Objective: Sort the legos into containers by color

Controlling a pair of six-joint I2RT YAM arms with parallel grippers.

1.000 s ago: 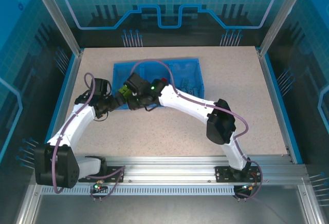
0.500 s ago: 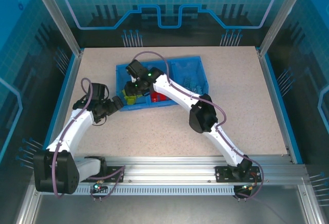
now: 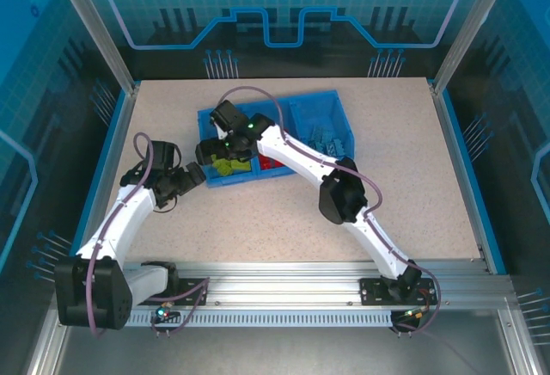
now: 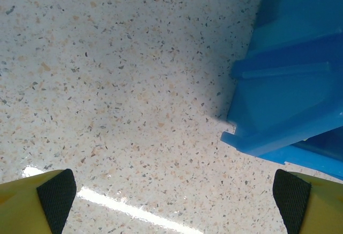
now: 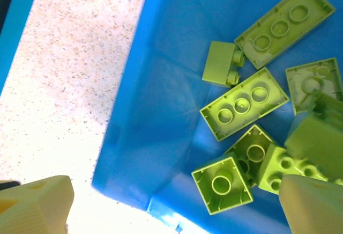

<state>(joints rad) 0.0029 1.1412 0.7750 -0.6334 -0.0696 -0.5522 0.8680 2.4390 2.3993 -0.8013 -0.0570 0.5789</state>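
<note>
Robot lab cell, aluminium frame posts (image 3: 104,39), blue printed wall panels (image 3: 172,5), speckled tabletop (image 3: 404,177), slotted mounting rail (image 3: 284,276)

One blue tray (image 3: 309,97), three compartments (image 5: 161,83). About eight lime green bricks (image 5: 244,102) in the left one. Red bricks (image 3: 273,163), light blue bricks (image 3: 326,143): too small to count.

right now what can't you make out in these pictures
- Top view: the right arm covers most of the red bricks and part of the green bricks; no count possible.
- Top view: the light-blue bricks are too small to count.
- Right wrist view: green bricks at the right edge are cut off, and one finger hides the lower corner.
- Left wrist view: the tray wall hides its contents; the frame edge cuts it off.
</note>
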